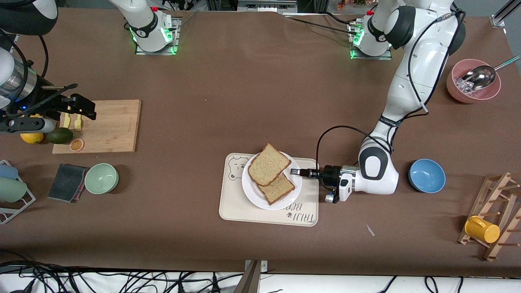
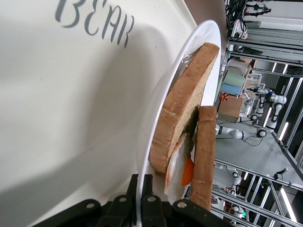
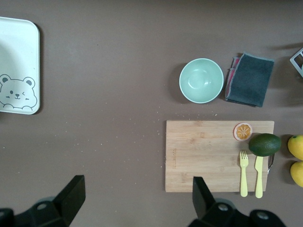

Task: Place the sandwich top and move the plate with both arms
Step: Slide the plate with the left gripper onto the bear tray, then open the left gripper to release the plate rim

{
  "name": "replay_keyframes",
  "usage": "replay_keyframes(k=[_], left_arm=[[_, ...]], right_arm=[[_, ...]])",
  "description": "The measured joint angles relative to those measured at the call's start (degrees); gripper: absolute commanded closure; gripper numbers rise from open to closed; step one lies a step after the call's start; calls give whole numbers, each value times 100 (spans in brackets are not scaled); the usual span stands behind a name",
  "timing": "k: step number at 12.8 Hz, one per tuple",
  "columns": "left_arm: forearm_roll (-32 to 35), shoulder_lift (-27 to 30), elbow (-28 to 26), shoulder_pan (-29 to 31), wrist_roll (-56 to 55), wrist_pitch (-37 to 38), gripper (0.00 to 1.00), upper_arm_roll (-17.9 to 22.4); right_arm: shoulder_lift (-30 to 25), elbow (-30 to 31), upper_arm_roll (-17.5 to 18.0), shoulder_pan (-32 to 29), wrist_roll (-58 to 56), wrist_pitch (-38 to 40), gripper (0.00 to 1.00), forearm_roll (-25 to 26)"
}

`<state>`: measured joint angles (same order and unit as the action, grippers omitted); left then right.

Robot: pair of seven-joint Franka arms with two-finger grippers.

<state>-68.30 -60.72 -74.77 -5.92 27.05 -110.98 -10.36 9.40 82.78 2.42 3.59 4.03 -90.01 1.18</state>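
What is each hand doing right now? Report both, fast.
Left hand: shut on the plate rim, just above the tray.
Right hand: open, holding nothing, over the cutting board.

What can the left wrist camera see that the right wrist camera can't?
Only the left wrist view shows the plate with the sandwich top on it, an orange filling, and the left gripper shut on the plate's rim. Only the right wrist view shows the cutting board, green bowl, avocado and the open right gripper over the table. Both show the bear tray.
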Motion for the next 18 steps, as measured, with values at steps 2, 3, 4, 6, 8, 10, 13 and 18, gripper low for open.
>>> replay_keyframes(k=[2,3,4,6,8,10,13,18], left_arm=[[1,-42,26,-60,4,-98,100,11],[2,-64,29,-93,35,-141,100,21],[6,-93,29,-118,94,-196,100,27],[7,-156,31,-177,193,-271,100,33],[7,-165,52,-210,219,-278,69,34],[7,-165,53,-214,231,-277,0,33],[7,-166,76,-202,247,-275,0,38],[787,14,323,-75,196,-202,0,116]], right_arm=[[0,0,0,0,0,0,0,0],[0,0,0,0,0,0,0,0],[0,0,0,0,0,0,0,0],[0,0,0,0,0,0,0,0],[0,0,0,0,0,0,0,0],[0,0,0,0,0,0,0,0],[4,0,0,0,0,0,0,0],[19,0,0,0,0,0,0,0]])
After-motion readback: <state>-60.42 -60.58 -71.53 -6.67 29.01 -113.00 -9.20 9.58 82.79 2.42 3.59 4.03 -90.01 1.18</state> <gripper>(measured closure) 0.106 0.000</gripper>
